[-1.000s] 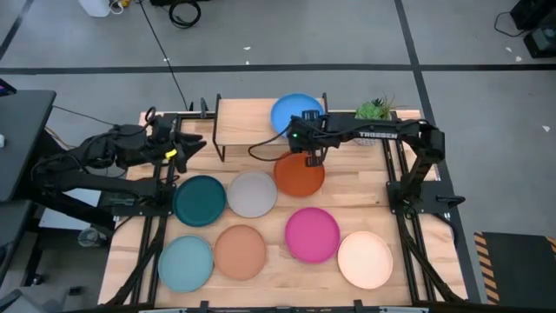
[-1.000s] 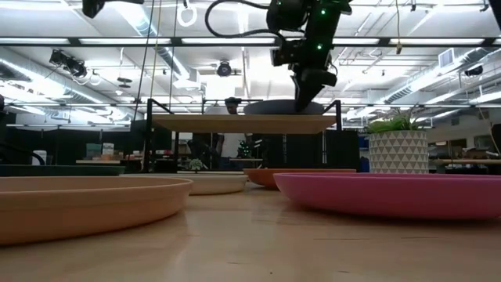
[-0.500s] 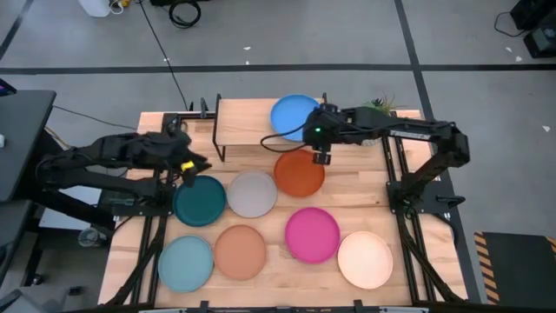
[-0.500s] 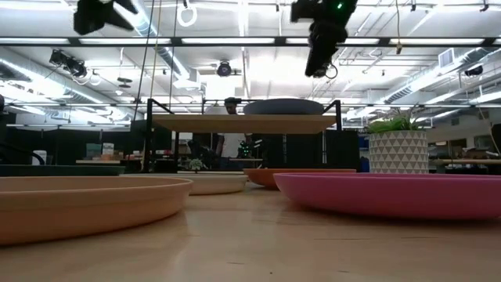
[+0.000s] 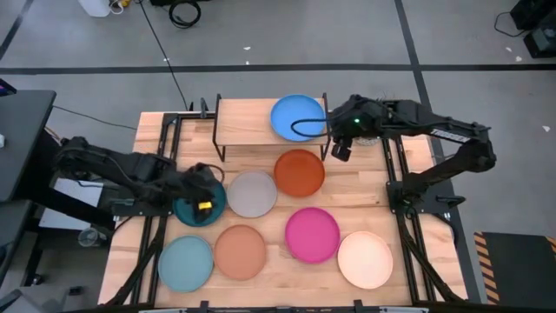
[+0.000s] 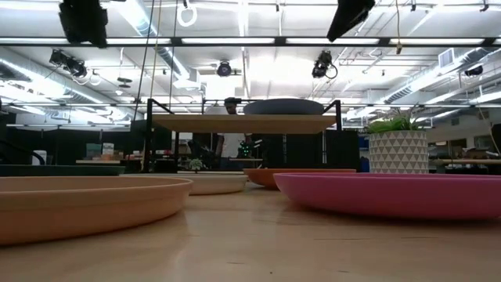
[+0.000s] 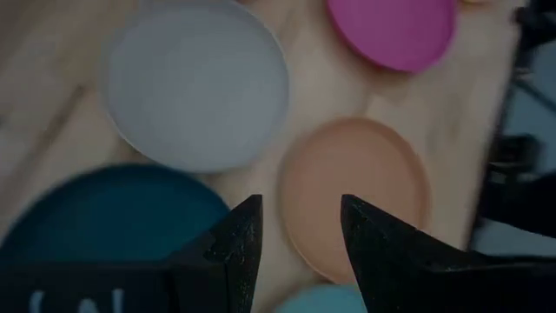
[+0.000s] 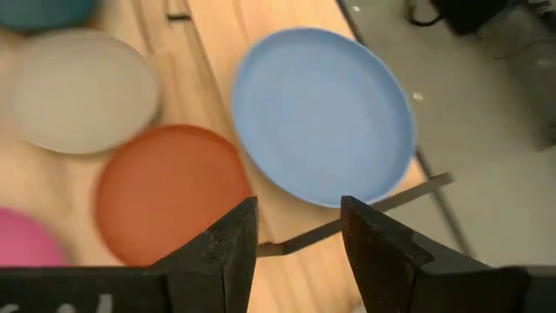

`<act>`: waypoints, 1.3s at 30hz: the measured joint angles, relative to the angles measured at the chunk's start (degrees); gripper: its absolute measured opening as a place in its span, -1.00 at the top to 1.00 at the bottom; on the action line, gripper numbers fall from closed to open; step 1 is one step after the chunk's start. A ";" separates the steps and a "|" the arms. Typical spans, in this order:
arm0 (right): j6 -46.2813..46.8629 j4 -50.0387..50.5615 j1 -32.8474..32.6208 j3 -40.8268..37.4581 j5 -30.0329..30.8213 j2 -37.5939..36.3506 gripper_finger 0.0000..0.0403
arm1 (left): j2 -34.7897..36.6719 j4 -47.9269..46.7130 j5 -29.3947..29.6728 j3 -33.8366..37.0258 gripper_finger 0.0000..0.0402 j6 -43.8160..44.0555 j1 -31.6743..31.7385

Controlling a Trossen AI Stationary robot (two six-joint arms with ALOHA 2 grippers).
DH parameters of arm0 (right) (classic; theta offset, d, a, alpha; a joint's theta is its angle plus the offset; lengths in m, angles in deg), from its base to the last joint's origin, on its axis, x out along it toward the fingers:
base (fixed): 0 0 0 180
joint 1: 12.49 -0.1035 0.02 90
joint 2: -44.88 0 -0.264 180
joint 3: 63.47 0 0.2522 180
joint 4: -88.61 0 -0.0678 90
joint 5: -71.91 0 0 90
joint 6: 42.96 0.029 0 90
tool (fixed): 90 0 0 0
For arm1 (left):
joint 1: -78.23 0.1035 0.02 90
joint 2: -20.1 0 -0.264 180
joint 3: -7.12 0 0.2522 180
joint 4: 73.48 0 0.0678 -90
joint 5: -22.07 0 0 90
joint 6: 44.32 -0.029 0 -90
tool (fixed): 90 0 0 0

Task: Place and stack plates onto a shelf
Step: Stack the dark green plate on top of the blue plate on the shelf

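Note:
A blue plate (image 5: 298, 116) lies flat on the right half of the wooden shelf (image 5: 243, 122); the low view shows the plate (image 6: 283, 106) on the shelf's top (image 6: 243, 123). My right gripper (image 5: 340, 149) hangs open, high by the shelf's right end, with nothing between its fingers (image 8: 298, 230). My left gripper (image 5: 205, 198) stands open above the dark teal plate (image 5: 193, 202), touching nothing (image 7: 298, 235). Flat on the table lie the grey (image 5: 252, 193), orange (image 5: 300, 172), magenta (image 5: 313, 234), tan (image 5: 240, 251), light blue-green (image 5: 185, 263) and cream (image 5: 365, 259) plates.
A potted plant (image 5: 375, 110) in a white pot (image 6: 398, 151) stands at the far right, beside the shelf. The shelf's left half is bare wood. Black frame rails (image 5: 165, 165) run along the table's left and right sides. A person (image 6: 231, 106) shows in the room behind the shelf.
My right gripper has let go of the blue plate, risen clear of the shelf and drawn toward the table's right edge; the plate stays flat on the shelf. My left gripper has swung from beside the shelf's left end toward the near edge, over the dark teal plate.

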 joint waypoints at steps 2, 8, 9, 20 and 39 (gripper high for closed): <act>1.82 -0.02 0.00 0.00 -2.21 -0.60 0.15 | -1.72 1.45 2.98 0.02 0.19 -1.49 -0.62; 3.64 -0.11 0.00 0.00 -3.12 -0.46 0.15 | -10.73 9.89 1.95 0.00 0.22 -14.91 -0.45; 3.64 -0.11 0.00 0.00 -3.13 -0.22 0.15 | -12.68 10.17 0.99 0.00 0.23 -16.79 -0.28; 4.01 0.48 0.00 -0.04 -5.77 0.25 0.16 | -26.44 8.91 -5.24 1.20 0.23 -15.56 1.29; 5.71 -0.26 -0.91 -0.04 -5.81 0.27 0.16 | -24.45 8.85 0.90 14.62 0.23 20.74 -4.92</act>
